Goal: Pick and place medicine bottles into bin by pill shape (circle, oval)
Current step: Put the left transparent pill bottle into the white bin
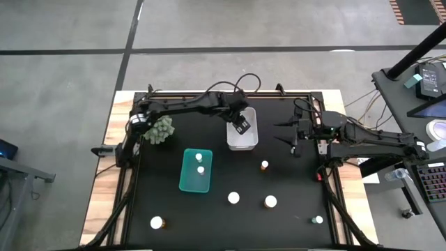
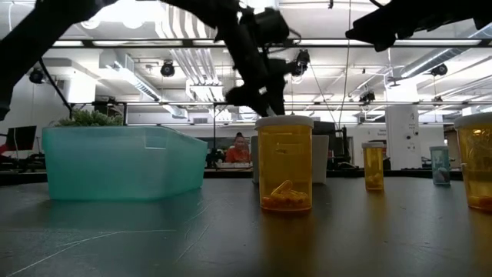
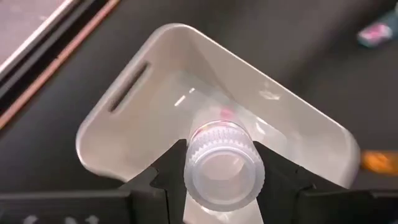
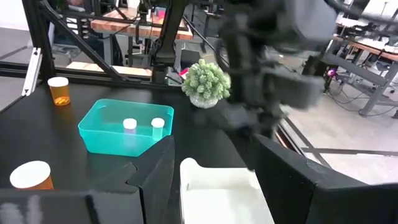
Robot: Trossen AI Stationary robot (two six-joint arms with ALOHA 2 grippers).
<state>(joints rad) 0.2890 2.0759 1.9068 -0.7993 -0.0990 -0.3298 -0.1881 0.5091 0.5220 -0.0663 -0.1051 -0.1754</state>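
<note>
The black table (image 1: 230,223) fills the floor of the action, and over its far middle the left arm reaches across with the left gripper (image 1: 241,124) hanging right above the white bin (image 1: 242,139). Its fingers are clamped on a clear bottle (image 3: 221,163) with a ribbed pale cap, the bottle pinched between both dark fingers, the bin's open mouth directly beneath it. Off to that gripper's side and nearer the front sits the teal bin (image 1: 196,171), with two white-capped bottles (image 1: 199,157) already standing inside. Behind the teal bin, near the left arm's base, there's the green bushy plant (image 1: 159,130). Over on the other side, the right gripper (image 1: 294,137) waits just beside the white bin, fingers standing apart with nothing between them. Ahead of it on the open table, loose bottles are scattered: a small amber bottle (image 1: 265,166) nearest, then two white-capped ones (image 1: 233,198) toward the front, another amber one (image 1: 157,223) at the front left, and a tiny one (image 1: 318,219) near the front right edge. From table level, an amber bottle (image 2: 285,163) stands upright with pills heaped at its bottom.
</note>
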